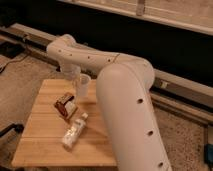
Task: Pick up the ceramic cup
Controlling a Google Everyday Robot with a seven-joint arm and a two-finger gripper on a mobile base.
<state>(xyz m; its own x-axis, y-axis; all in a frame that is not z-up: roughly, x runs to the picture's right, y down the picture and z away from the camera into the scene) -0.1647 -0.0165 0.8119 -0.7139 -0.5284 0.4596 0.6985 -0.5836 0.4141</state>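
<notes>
The ceramic cup (83, 85) is small, plain and white, and stands upright over the far part of the wooden table (42, 137). My gripper (76, 80) hangs from the white arm's wrist (70, 67), right against the cup's left side. It is shut on the cup. The fingers are mostly hidden behind the wrist and the cup. I cannot tell whether the cup's base touches the table.
A brown and red packet (65, 104) lies left of centre on the table. A white bottle (74, 132) lies on its side in front of it. My large white arm (127, 115) covers the table's right side. A metal rail (175, 87) runs behind.
</notes>
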